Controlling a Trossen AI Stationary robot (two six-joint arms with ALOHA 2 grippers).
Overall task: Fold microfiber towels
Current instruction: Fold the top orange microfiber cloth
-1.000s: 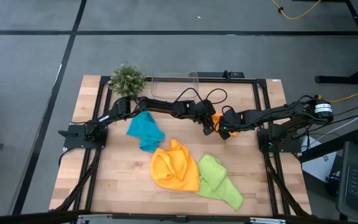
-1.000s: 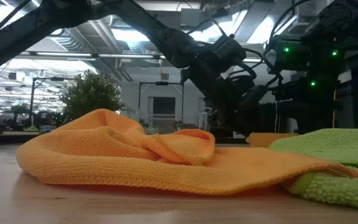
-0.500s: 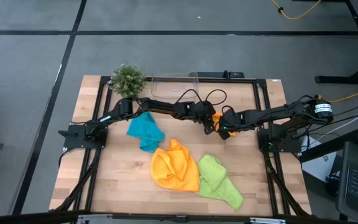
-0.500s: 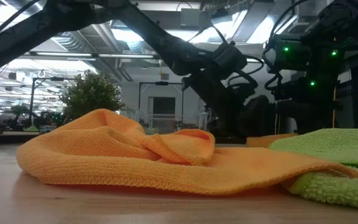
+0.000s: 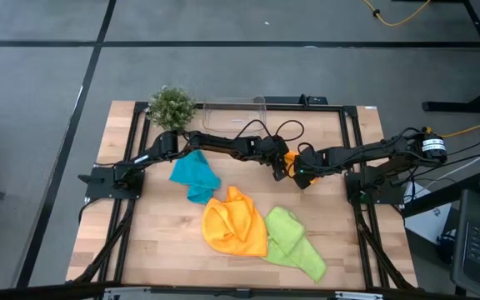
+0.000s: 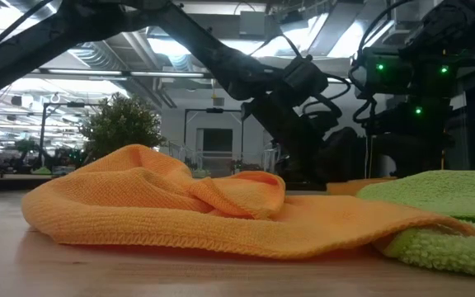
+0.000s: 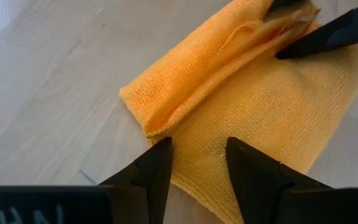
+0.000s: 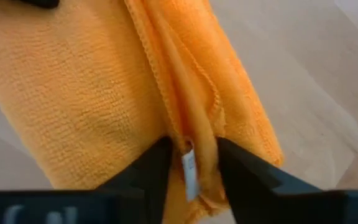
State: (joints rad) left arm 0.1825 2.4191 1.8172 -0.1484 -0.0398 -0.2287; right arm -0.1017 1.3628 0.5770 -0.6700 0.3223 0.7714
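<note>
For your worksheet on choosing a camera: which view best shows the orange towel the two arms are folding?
The left wrist view: the folded orange towel fills about half of it, rolled edge clear, left pincer open over it. The right wrist view shows much of it too, its seam and tag between the right pincer's fingers. The high view hides most of it under the arms; the low view shows a sliver.

Both dark arms meet mid-table, the left gripper [image 5: 280, 169] and right gripper [image 5: 300, 173] close together over a small folded orange microfiber towel [image 5: 291, 158]. Nearer the front lie a teal towel [image 5: 195, 175], a crumpled orange towel [image 5: 234, 223] and a lime green towel [image 5: 293, 240].
</note>
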